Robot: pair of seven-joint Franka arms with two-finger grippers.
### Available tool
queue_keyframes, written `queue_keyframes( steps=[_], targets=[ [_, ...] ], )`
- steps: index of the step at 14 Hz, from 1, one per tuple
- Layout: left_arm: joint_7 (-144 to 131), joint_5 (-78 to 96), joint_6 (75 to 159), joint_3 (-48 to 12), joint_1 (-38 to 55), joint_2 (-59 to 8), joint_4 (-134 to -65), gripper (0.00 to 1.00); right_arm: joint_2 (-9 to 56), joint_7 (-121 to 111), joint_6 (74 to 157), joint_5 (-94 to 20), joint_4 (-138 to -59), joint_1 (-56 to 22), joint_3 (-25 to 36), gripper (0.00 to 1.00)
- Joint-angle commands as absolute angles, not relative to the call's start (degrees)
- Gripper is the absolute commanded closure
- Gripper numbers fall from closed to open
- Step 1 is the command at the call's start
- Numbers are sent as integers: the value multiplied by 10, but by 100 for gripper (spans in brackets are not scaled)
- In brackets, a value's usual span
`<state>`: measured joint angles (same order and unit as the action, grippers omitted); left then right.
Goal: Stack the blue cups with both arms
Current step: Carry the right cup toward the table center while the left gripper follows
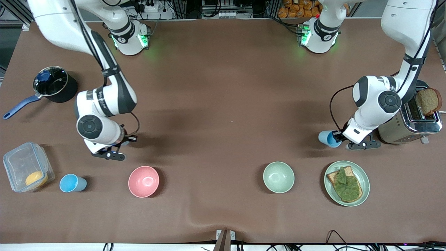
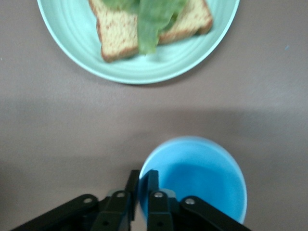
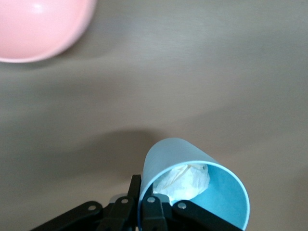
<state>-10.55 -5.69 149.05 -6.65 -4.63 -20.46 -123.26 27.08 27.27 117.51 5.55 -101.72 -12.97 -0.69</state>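
My left gripper (image 1: 339, 138) is shut on the rim of a light-blue cup (image 1: 328, 138), low over the table between the toaster and the green plate. In the left wrist view the fingers (image 2: 153, 179) pinch that cup's (image 2: 202, 180) wall. My right gripper (image 1: 127, 140) is shut on the wall of a second blue cup (image 3: 175, 159), which holds crumpled white paper (image 3: 188, 180). The wrist hides this cup in the front view. The right gripper (image 3: 140, 185) is over bare table, farther from the camera than the pink bowl. A third blue cup (image 1: 72, 183) stands beside the clear container.
A pink bowl (image 1: 143, 181) and a pale green bowl (image 1: 278, 177) stand near the front. A green plate (image 1: 362, 174) carries toast with lettuce. A toaster (image 1: 411, 118) with bread, a clear container (image 1: 21, 164) and a black pot (image 1: 55, 83) stand at the table's ends.
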Motion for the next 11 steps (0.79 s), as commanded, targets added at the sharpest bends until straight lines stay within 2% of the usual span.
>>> queue_keyframes(
  steps=[1,4,8,11],
  targets=[
    [-165,-64,1472,-88,-46,-165,-1225,100,271,366,1153,12,-973,-202,-3,100],
    [-196,-60,1416,-107,-47,-135,-1196,100,292,487,1157,-49,-930,-272,-3,100],
    [-277,-43,1319,-145,-46,-133,-1116,100,358,643,1169,-105,-857,-364,-2,100],
    [-333,-36,1308,-172,-43,-141,-1091,100,387,693,1206,-100,-843,-413,0,100]
  ],
)
